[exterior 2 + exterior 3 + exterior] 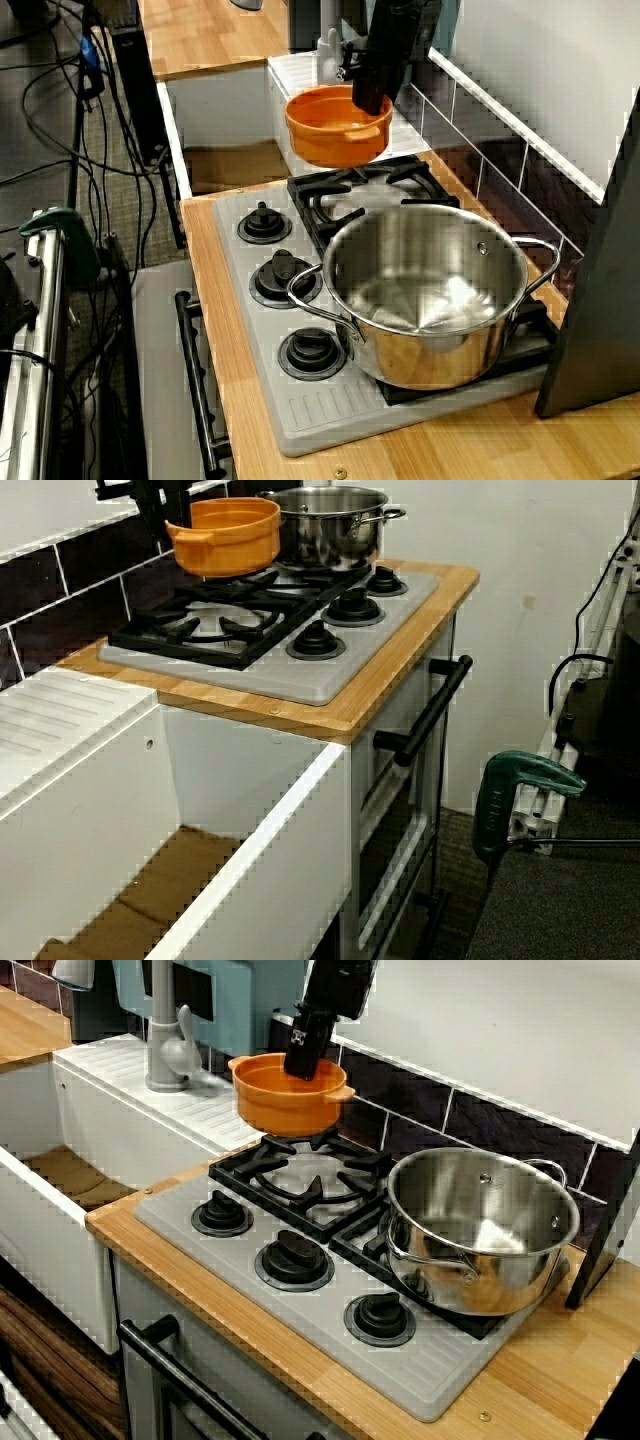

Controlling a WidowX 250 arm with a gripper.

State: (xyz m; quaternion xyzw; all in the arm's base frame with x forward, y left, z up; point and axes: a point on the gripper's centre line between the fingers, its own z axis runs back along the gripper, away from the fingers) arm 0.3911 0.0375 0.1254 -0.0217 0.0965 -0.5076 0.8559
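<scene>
Front view: gripper (303,1063) at upper centre of frame, reaching down into the orange pot (283,1103). Fingers pinch the pot's back rim, one inside and one outside; the tips are too dark to make out. The pot hangs level, clear of the black grate (300,1182), above its back left corner near the dark wall tiles (500,1125).

View from the steel pot's end: gripper (370,98) top centre, orange pot (333,133) just below it, over the far burner, next to the white drainboard (300,72).

View from the sink end: orange pot (228,538) upper left, not touching the grate.

Steel pot (480,1230) sits on the right burner, centre right of the front view, apart from the orange pot. Three black knobs (294,1258) in a row along the stove front. Grey faucet (166,1045) upper left. Sink (85,810) lower left in the sink-end view.
</scene>
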